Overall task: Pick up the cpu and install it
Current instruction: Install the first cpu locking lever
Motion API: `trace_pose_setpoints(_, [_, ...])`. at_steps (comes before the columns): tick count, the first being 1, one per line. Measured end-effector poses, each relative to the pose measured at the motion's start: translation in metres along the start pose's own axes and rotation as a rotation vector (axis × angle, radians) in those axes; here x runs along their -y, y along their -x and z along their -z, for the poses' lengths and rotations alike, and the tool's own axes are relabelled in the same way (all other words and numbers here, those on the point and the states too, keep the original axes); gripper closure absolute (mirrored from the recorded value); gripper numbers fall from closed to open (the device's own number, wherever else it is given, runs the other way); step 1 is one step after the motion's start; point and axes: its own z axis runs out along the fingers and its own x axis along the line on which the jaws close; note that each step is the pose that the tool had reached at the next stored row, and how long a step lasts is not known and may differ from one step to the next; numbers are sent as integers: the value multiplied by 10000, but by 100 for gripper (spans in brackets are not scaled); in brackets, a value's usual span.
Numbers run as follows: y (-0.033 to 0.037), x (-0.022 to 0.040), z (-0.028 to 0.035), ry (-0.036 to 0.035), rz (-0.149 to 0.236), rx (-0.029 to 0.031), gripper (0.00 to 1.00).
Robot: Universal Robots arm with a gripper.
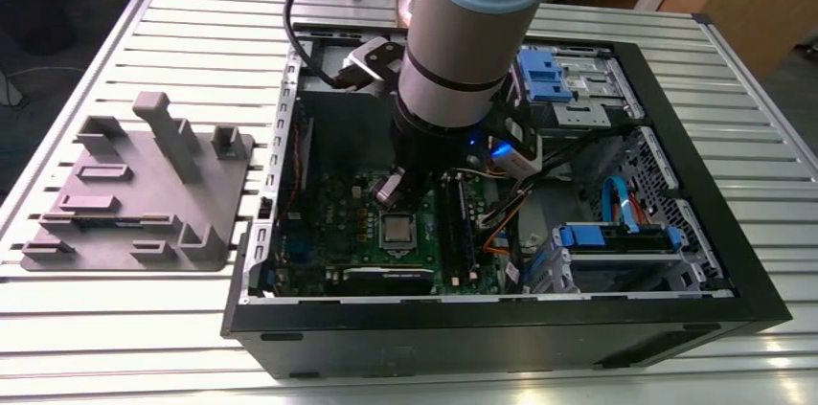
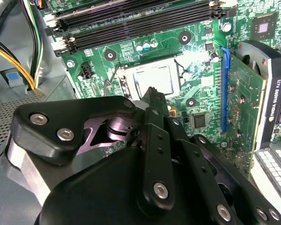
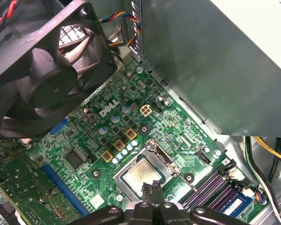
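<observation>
The cpu point(image 1: 397, 227) lies flat in the socket of the green motherboard point(image 1: 335, 223) inside the open computer case. Its silver top shows in both wrist views point(image 2: 153, 77) point(image 3: 141, 173), with the socket's metal frame point(image 3: 165, 158) around it. My gripper point(image 1: 389, 191) hangs just above the cpu's edge. The black fingertips point(image 3: 152, 191) are pressed together with nothing between them, and they overlap the chip's near edge point(image 2: 154, 95).
A grey plastic fixture plate point(image 1: 128, 190) lies on the slatted table at the exterior view's left. Around the socket are a black fan point(image 3: 37, 70), memory slots point(image 2: 131, 21), an expansion card point(image 2: 243, 103), loose cables point(image 2: 18, 61) and blue drive bays point(image 1: 614, 237).
</observation>
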Motion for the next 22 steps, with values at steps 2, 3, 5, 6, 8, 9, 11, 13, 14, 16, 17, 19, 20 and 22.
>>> trace_pose_setpoints(2, [0, 0, 0, 0, 0, 0, 90])
trace_pose_setpoints(3, [0, 0, 0, 0, 0, 0, 90])
trace_pose_setpoints(5, [0, 0, 0, 0, 0, 0, 90])
trace_pose_setpoints(6, [0, -1, 0, 0, 0, 0, 90])
trace_pose_setpoints(8, [-1, -1, 0, 0, 0, 0, 90])
trace_pose_setpoints(9, [-1, -1, 0, 0, 0, -1, 90])
trace_pose_setpoints(11, [-1, -2, 13, 3, 0, 3, 90])
trace_pose_setpoints(13, [0, -7, 53, 10, 1, 9, 90])
trace_pose_setpoints(14, [0, -9, 76, 12, 1, 13, 90])
trace_pose_setpoints(16, [2, -17, 127, 12, 2, 20, 90])
trace_pose_setpoints(17, [2, -19, 159, 12, 2, 22, 90])
trace_pose_setpoints(19, [1, -25, 223, 13, 2, 24, 90])
trace_pose_setpoints(20, [1, -27, 248, 13, 2, 25, 90])
trace_pose_setpoints(22, [1, -31, 292, 13, 2, 26, 90])
